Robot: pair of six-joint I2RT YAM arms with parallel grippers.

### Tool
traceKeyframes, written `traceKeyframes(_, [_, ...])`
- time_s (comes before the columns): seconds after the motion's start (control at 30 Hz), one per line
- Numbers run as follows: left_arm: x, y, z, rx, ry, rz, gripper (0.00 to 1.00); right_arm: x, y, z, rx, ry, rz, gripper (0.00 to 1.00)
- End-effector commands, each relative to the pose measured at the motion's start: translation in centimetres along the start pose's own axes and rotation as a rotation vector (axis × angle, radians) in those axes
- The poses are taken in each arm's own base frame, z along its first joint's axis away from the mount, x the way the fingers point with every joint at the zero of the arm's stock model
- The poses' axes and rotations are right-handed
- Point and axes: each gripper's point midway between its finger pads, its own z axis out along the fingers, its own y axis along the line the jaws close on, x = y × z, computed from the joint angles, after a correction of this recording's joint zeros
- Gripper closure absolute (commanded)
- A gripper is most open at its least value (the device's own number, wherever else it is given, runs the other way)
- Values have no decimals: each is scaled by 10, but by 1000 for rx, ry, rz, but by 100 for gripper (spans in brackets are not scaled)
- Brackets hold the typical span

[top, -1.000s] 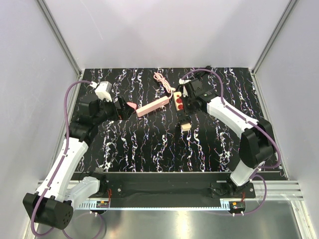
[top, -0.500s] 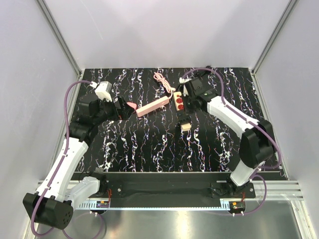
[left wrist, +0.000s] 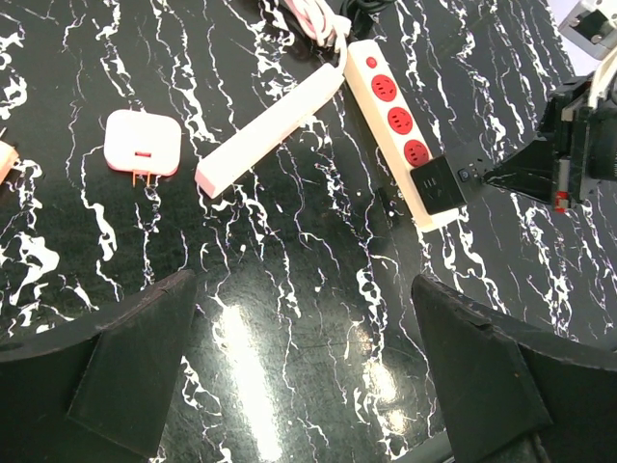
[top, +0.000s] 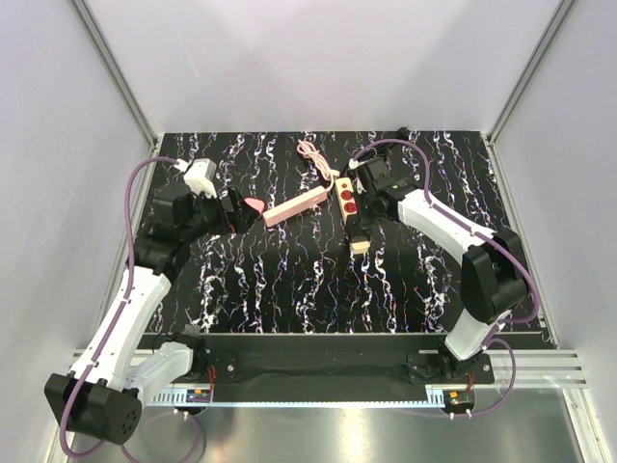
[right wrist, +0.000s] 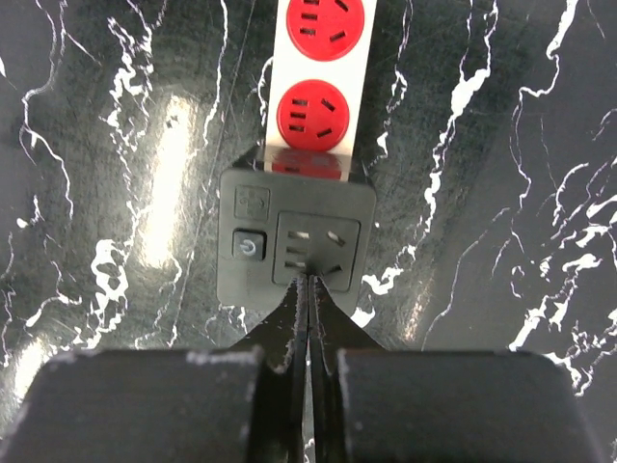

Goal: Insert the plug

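So the left gripper (left wrist: 302, 277) hangs wide open with nothing in it, over the black white-veined marble-look tabletop (top: 289, 280). The small pink square plastic plug (left wrist: 142, 143) lies flat just ahead of it, prongs pointing back at the gripper, not plugged into anything. Next over is a long pale pink plastic power strip (left wrist: 270, 130) lying diagonally, then a white power strip with round red sockets (left wrist: 395, 96). A black boxy adapter (right wrist: 296, 249) sits on its near end. The right gripper (right wrist: 308, 289) is pinched closed on nothing, tips right at the adapter's face.
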Motion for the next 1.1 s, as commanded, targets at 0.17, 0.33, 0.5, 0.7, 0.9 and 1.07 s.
traceKeyframes(0.17, [-12,1,-3,-5,-50,32,1,-34,6,-25,-31,-66,14,100])
traceKeyframes(0.33, [-10,-1,-4,6,-47,39,1,-12,5,-2,-25,1,20,100])
traceKeyframes(0.5, [-7,-1,-1,14,-32,40,1,-14,-5,-1,29,-9,2,100])
traceKeyframes(0.7, [-3,5,7,-7,-6,30,1,-52,-8,-42,48,-133,28,93])
traceKeyframes(0.9, [-21,29,15,-139,-25,16,1,-72,-4,-102,-13,-314,153,0])
traceKeyframes(1.07, [-61,50,33,-203,-55,-56,1,-83,13,-143,-154,-466,204,0])
